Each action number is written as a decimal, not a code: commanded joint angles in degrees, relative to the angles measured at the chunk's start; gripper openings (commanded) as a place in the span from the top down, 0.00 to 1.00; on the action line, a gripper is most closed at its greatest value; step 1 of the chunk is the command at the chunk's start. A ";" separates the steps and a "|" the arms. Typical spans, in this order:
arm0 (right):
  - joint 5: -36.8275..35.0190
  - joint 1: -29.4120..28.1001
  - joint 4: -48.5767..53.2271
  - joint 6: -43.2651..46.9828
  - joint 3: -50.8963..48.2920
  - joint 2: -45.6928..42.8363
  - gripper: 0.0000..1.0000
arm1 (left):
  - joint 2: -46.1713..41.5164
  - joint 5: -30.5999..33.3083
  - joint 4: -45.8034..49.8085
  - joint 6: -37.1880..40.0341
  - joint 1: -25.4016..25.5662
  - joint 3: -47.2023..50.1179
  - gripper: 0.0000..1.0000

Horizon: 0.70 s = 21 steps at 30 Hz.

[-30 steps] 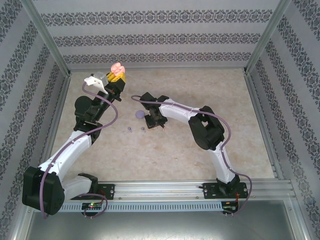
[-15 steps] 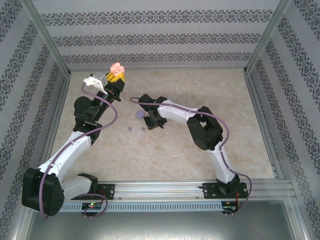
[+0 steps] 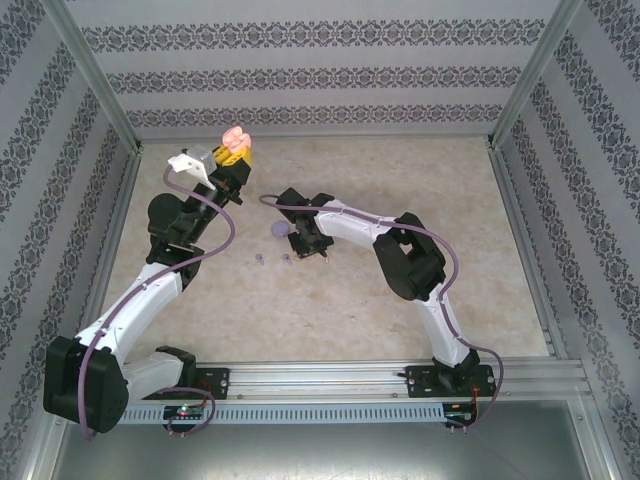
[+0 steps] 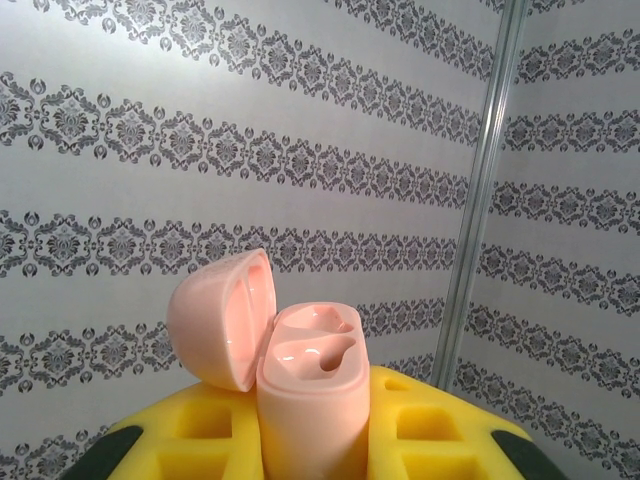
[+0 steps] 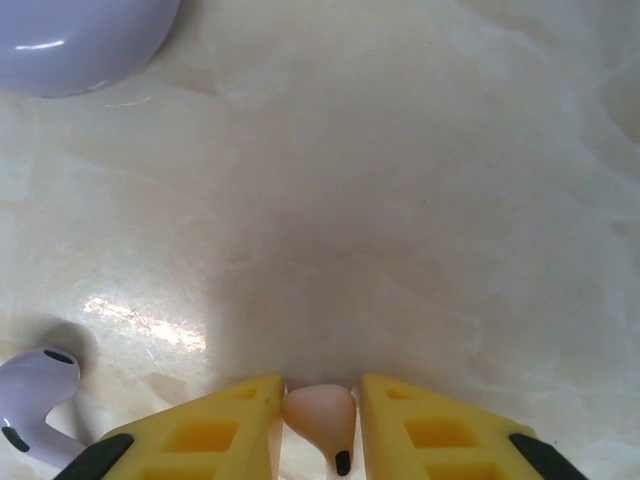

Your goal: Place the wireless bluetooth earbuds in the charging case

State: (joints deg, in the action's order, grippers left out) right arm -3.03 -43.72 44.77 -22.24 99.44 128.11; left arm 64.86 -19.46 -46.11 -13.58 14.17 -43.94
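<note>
A pink charging case (image 4: 315, 400) stands upright between the yellow fingers (image 4: 440, 430) of my left gripper (image 4: 315, 445), which is shut on it. Its lid (image 4: 215, 320) hangs open to the left and both sockets are empty. From above, the case (image 3: 236, 134) is held raised near the back left, in the left gripper (image 3: 236, 150). My right gripper (image 5: 320, 400) is down at the table, its yellow fingers (image 5: 200, 435) pressed against the sides of a pinkish-beige earbud (image 5: 320, 412). From above, the right gripper (image 3: 303, 243) is at the table's middle.
A purple earbud (image 5: 35, 390) lies just left of the right gripper. A purple case (image 5: 70, 40) sits beyond it, also seen from above (image 3: 279, 229). Two small purple earbuds (image 3: 260, 260) (image 3: 285, 261) lie on the beige table (image 3: 400, 180). Patterned walls enclose the table.
The right gripper's fingers have closed in on the pinkish-beige earbud. Both arms have barely shifted; the left gripper still holds the pink case.
</note>
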 commanded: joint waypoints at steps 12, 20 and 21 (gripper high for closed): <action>-0.30 1.59 -1.16 -1.37 -2.15 -8.23 0.78 | -1.15 -3.25 0.47 0.26 0.15 -0.92 1.00; -1.34 4.28 -3.09 -1.77 -5.60 -18.28 0.79 | -1.89 -4.20 2.25 1.37 0.19 -2.11 1.00; -1.49 4.63 -3.20 -1.73 -5.95 -19.78 0.80 | -1.90 -4.35 2.40 1.45 0.23 -2.20 1.00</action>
State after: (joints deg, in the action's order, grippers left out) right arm -3.20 -40.21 42.54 -22.83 94.83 113.25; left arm 64.84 -22.31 -43.77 -13.43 14.17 -44.05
